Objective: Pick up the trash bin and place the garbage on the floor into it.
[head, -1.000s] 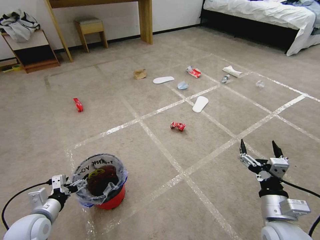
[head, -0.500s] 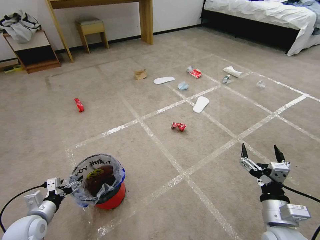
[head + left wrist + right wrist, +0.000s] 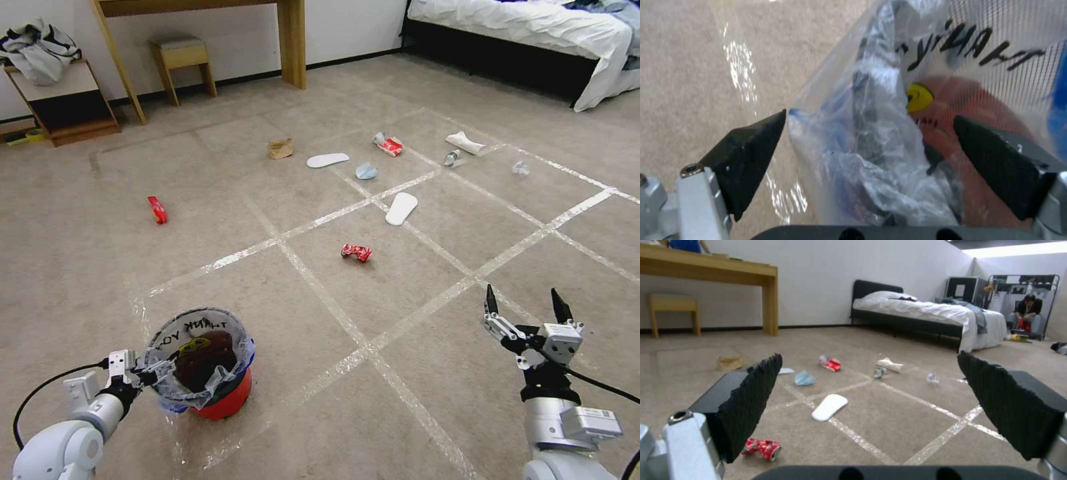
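**Obs:** Carpet floor [image 3: 320, 427], beige-grey, gridded with shiny tape lines [image 3: 373, 343]. Trash bin [image 3: 223, 400] stands on it, red, and its clear liner bag [image 3: 167, 393] bulges over the rim.

**Rec:** Bin attitude?

**Obs:** Level again. Half a second back it leaned, with the rim dragged toward the left gripper [image 3: 148, 373]; now it sits about as it did a second ago. Still on the carpet, not lifted.

**Rec:** Left gripper's grasp?

**Obs:** None that I can see. In the wrist view the fingers [image 3: 751, 146] stand wide apart, one outside the bin and one over its mouth, with the bagged rim between them. My reading is that the tug slid or tipped the bin without raising it, so the pick-up step is still open.

**Rec:** Right gripper?

**Obs:** The right gripper [image 3: 523, 310] is well away from the bin on the robot's right. It hovers over the carpet with its jaws spread and empty, nearly where it was before.

**Rec:** Garbage?

**Obs:** All unmoved, beyond the bin. Nearest is a crumpled red can [image 3: 356, 252]; farther out a white slipper [image 3: 401, 208]. A red wrapper [image 3: 157, 209] lies off by itself. Farthest from the bin are a crumpled piece of clear plastic, a white rolled item and a small bottle [image 3: 451, 158]. None of these has been collected.
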You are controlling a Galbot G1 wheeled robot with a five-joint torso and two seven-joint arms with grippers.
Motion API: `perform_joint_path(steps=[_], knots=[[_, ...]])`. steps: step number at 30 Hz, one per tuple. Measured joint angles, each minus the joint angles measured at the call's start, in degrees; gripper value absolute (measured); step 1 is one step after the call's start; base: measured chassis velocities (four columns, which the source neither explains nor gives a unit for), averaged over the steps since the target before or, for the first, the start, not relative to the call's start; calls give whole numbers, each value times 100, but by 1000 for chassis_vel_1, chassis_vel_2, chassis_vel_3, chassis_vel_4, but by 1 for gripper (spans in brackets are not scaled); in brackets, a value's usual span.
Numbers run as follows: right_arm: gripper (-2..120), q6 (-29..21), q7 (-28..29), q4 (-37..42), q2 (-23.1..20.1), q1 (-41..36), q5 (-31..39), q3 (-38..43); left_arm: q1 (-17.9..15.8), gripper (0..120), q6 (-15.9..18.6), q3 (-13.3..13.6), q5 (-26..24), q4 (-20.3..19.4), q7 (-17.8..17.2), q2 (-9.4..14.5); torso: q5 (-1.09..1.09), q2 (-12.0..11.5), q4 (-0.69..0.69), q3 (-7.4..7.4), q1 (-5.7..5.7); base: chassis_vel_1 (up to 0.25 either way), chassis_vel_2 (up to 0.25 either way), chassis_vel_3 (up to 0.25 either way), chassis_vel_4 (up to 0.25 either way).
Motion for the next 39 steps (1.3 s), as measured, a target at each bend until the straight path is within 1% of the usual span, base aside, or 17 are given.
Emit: perform_joint_path(steps=[4, 8, 17, 19, 20, 22, 23, 25, 26, 28, 29, 31, 32, 33, 35, 38, 39], knots=[[100, 11, 10, -16, 1, 30, 11, 5, 69, 98, 264, -8, -310, -69, -70, 201, -2, 0, 0, 0, 0, 0, 0, 0, 0], [100, 17, 12, -52, 9, 49, 11, -10, 61, 97, 397, 0, -468, -96, -110, 314, -5, 0, 0, 1, 0, 0, 0, 0, 0], [100, 39, 13, -106, 23, 75, -2, -16, -73, 97, 475, 22, -561, -36, -137, 452, -3, -1, -1, 1, 1, 0, 0, 0, 0], [100, 48, 18, -119, 28, 91, -6, -12, -128, 87, 495, 53, -582, 15, -140, 495, -2, -1, 0, 1, 1, 0, 0, 0, 0], [100, 48, 18, -119, 28, 91, -6, -12, -128, 87, 495, 53, -582, 15, -140, 495, -2, -1, 0, 1, 1, 0, 0, 0, 0], [100, 52, 27, -120, 34, 97, -6, 0, -168, 77, 522, 84, -611, 54, -140, 533, -2, -1, -1, 1, 1, 0, 0, 0, 0], [100, 52, 27, -120, 34, 97, -6, 0, -168, 77, 522, 84, -611, 54, -140, 533, -2, -1, -1, 1, 1, 0, 0, 0, 0], [100, 56, 34, -121, 34, 98, -6, 14, -188, 65, 527, 101, -616, 97, -137, 562, -1, -1, 0, 1, 1, 0, 0, 0, 0], [100, 56, 34, -121, 34, 98, -6, 14, -188, 65, 527, 101, -616, 97, -137, 562, -1, -1, 0, 1, 1, 0, 0, 0, 0], [100, 57, 39, -133, 33, 111, -4, 24, -190, 57, 527, 104, -617, 134, -122, 592, 0, -1, 0, 0, 0, 0, 0, 0, 0], [100, 57, 39, -133, 33, 111, -4, 24, -190, 57, 527, 104, -617, 134, -122, 592, 0, -1, 0, 0, 0, 0, 0, 0, 0], [100, 58, 41, -149, 37, 125, -4, 23, -190, 44, 524, 104, -619, 159, -105, 618, 0, -1, 0, 0, 1, 0, 0, 0, 0], [100, 59, 41, -158, 40, 130, -4, 19, -190, 41, 520, 104, -620, 167, -102, 626, 0, -1, 0, 0, 1, 0, 0, 0, 0], [100, 59, 41, -158, 40, 130, -4, 19, -190, 41, 520, 104, -620, 167, -102, 626, 0, -1, 0, 0, 1, 0, 0, 0, 0], [100, 61, 41, -188, 56, 152, -14, 1, -189, 30, 514, 101, -629, 196, -89, 648, 0, -1, 0, 0, 0, 0, 0, 0, 0], [100, 61, 41, -197, 59, 164, -17, -7, -189, 26, 514, 101, -631, 204, -84, 652, 1, -1, 0, 0, 1, 0, 0, 0, 0], [100, 62, 41, -215, 59, 183, -20, -17, -186, 18, 513, 101, -635, 209, -59, 661, 0, -1, 0, 0, 0, 0, 0, 0, 0]])
